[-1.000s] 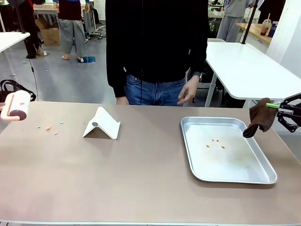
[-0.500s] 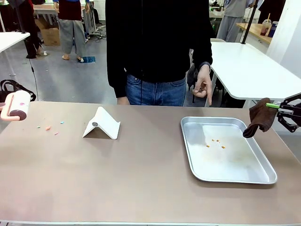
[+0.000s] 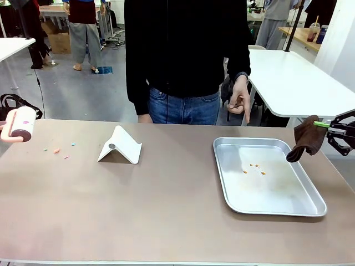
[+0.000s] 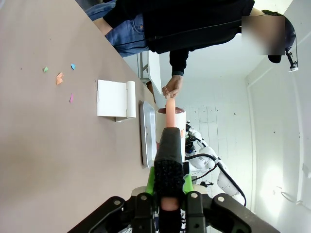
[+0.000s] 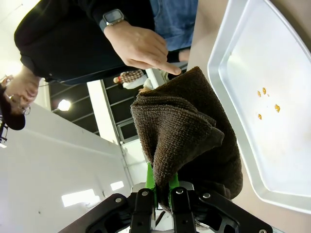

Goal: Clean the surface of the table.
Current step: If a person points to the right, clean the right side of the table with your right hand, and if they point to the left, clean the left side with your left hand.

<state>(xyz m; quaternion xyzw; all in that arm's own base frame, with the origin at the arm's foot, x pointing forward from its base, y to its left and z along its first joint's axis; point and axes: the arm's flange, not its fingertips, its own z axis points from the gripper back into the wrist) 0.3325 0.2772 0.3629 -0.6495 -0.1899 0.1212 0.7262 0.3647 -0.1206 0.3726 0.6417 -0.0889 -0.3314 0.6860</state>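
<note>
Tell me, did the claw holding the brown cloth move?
No. The right claw and its cloth hang at the same spot by the tray's far right corner as before.

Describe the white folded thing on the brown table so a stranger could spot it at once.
Start at the brownish-tan table, with a silver metal tray on its right half and coloured paper scraps at its far left. Between them, nearer the far edge, sits the white folded stand. It alone is white and tent-shaped, with a small dark round dot on its front face.
</note>
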